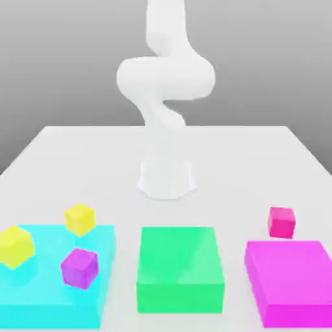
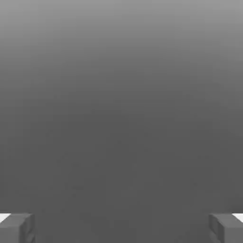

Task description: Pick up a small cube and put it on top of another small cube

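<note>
Claw (image 2: pixel 121 228) hanging wide open and empty, small cube (image 1: pixel 281 222) sitting toward the table's (image 1: pixel 65 155) near edge, just behind the magenta flat block (image 1: pixel 292 279).

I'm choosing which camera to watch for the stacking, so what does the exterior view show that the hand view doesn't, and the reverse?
Exterior view: the white arm on the table; the small hot-pink cube beside the magenta flat block; a green flat block; a cyan flat block with two yellow cubes and a purple cube.

Hand view: the gripper, jaws wide apart with nothing between them, against plain grey.

Shared: no object appears in both.
</note>
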### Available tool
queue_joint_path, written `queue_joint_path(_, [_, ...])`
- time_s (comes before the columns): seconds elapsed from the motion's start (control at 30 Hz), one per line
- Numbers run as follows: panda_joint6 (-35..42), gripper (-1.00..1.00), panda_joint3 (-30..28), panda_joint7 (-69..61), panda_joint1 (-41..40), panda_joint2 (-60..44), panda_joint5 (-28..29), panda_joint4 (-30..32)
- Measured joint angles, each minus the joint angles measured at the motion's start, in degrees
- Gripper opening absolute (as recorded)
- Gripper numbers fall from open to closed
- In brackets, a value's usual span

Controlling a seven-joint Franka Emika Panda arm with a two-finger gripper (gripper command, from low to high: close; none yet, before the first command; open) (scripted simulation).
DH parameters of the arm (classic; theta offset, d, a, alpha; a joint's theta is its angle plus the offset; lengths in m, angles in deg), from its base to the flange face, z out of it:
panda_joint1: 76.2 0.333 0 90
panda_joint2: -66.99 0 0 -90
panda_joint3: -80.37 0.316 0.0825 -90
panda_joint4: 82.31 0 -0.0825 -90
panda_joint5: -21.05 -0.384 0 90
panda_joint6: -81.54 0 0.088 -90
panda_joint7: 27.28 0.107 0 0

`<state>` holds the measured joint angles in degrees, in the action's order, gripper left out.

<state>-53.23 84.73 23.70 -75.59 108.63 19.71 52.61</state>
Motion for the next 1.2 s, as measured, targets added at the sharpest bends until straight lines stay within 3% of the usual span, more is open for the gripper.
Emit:
queue_joint_path(0.47, [-17.91, 0.00, 26.64, 33.13, 5.59, -24.87, -4.65, 18.39])
queue_joint_path(0.73, [-27.97, 0.00, 38.42, 55.45, 10.46, -39.85, -0.65, 28.16])
queue_joint_path(0.87, [-31.67, 0.00, 33.46, 66.29, 13.03, -46.12, 12.29, 27.73])
queue_joint_path(1.13, [-38.31, 0.00, 11.40, 83.32, 29.64, -56.62, 35.04, 24.69])
queue_joint_path(1.17, [-38.99, -1.00, 9.31, 84.48, 31.36, -57.51, 36.58, 24.44])
queue_joint_path(1.2, [-38.99, -1.00, 9.31, 84.48, 31.36, -57.51, 36.58, 24.44])
